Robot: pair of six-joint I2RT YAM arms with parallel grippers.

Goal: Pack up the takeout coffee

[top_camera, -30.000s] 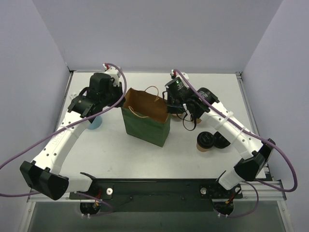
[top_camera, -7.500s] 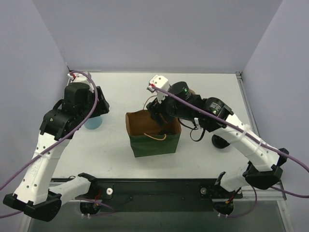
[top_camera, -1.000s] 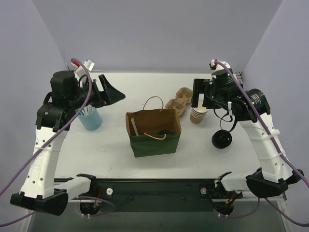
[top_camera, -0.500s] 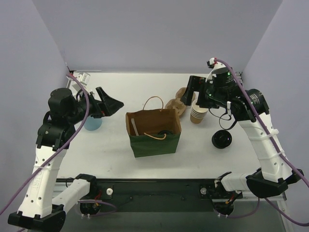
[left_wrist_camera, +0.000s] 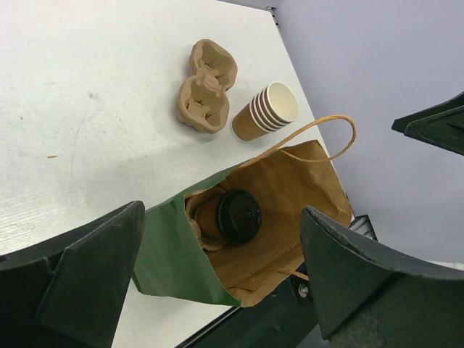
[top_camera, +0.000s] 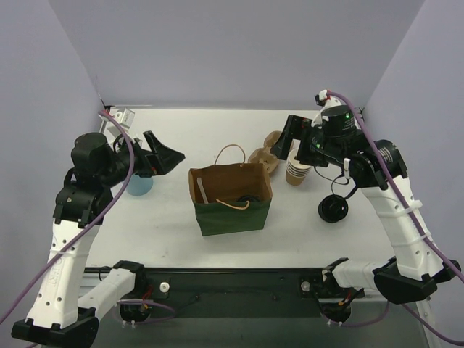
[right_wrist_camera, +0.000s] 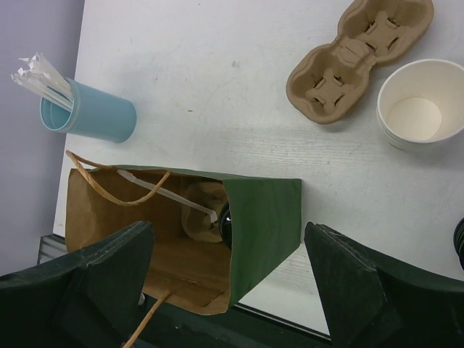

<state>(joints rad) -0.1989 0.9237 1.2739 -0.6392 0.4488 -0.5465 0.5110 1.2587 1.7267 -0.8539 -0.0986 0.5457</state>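
The takeout coffee, a brown paper cup with a round black lid, stands inside the open green paper bag at mid-table, seated in a pulp holder. From above only its lid shows; the right wrist view gives just a black sliver behind the bag wall. My left gripper hangs open in the air left of the bag, empty, looking down into the bag. My right gripper is open and empty, raised to the right of the bag.
A stack of unlidded tan cups and a pulp cup carrier sit right of the bag's rear. A loose black lid lies further right. A blue cup of wrapped straws stands left. A wrapped straw leans inside the bag.
The coffee, once on the table at the right, now sits in the bag. Over the last second the left arm drew back, and the right gripper shifted left over the carrier.
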